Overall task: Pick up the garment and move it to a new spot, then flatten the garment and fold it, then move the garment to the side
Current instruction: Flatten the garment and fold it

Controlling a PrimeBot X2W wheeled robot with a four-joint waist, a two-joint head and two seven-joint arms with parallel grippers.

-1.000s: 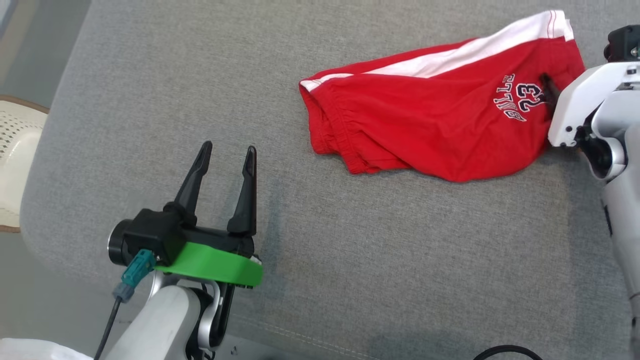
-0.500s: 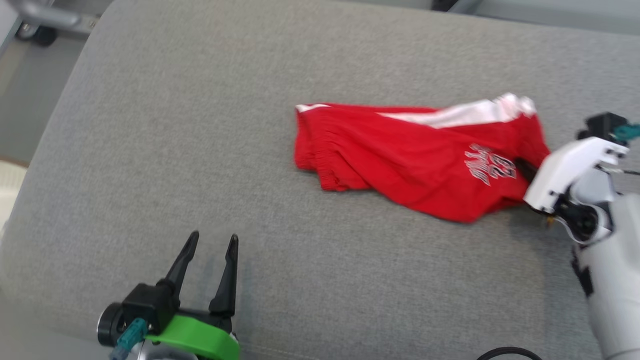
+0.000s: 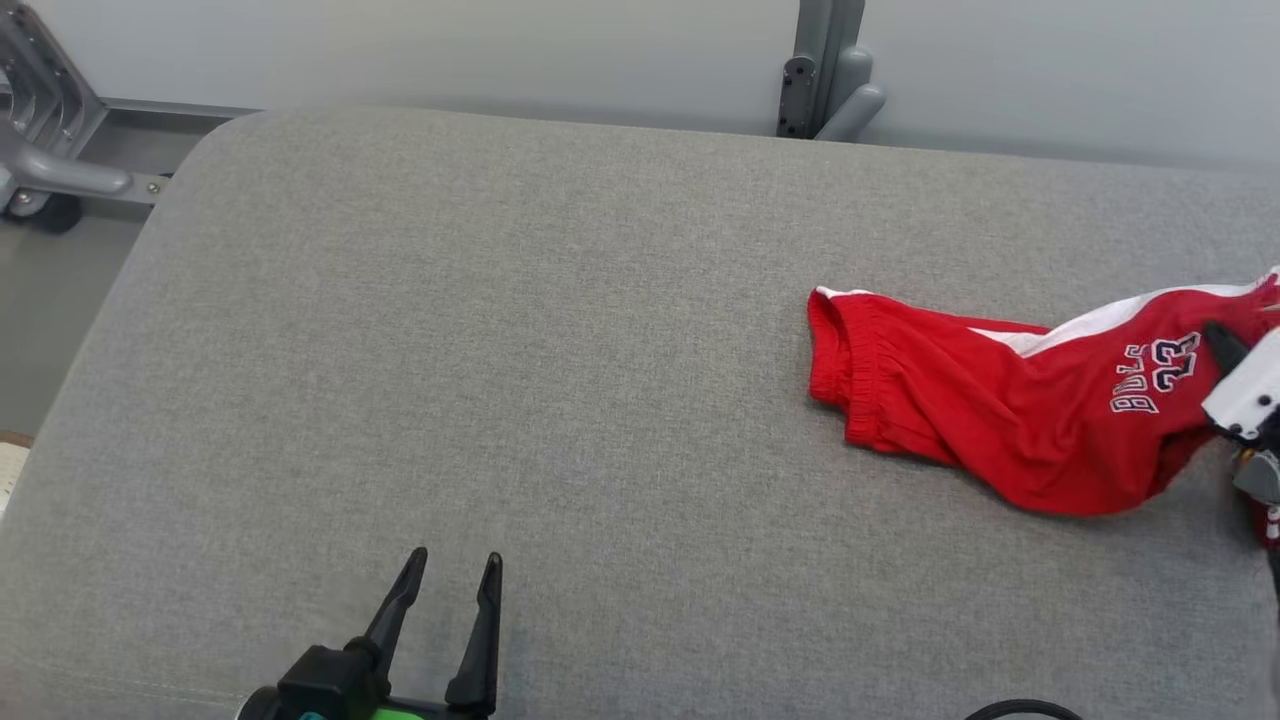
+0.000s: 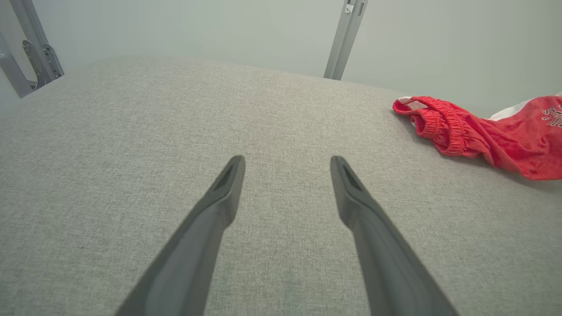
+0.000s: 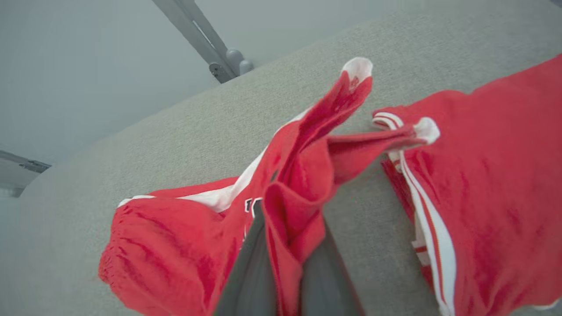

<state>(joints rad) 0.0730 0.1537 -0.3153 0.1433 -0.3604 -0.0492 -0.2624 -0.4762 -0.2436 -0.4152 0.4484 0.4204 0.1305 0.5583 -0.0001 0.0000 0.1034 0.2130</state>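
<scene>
The garment [image 3: 1000, 410] is a pair of red shorts with a white side stripe and a "BULLS 23" print, lying stretched on the grey cushion [image 3: 560, 380] at the right. My right gripper [image 3: 1222, 345] at the right edge is shut on the printed end. In the right wrist view its fingers [image 5: 252, 263] pinch a raised fold of the red garment [image 5: 167, 245]. My left gripper [image 3: 455, 568] stands open at the bottom, well left of the shorts. In the left wrist view the left gripper [image 4: 287, 164] holds nothing, and the elastic waistband end of the garment [image 4: 443, 127] lies far to the right.
More red cloth with white stripes [image 5: 491, 175] lies flat beside the pinched fold. A metal frame [image 3: 40, 150] stands off the cushion's back left corner and a grey post [image 3: 820, 80] behind it. A black cable [image 3: 1020, 708] loops at the bottom edge.
The head camera has tilted up, bringing the wall and frame into view. The right gripper has dragged the shorts rightward across the cushion, away from the left gripper, which stays open.
</scene>
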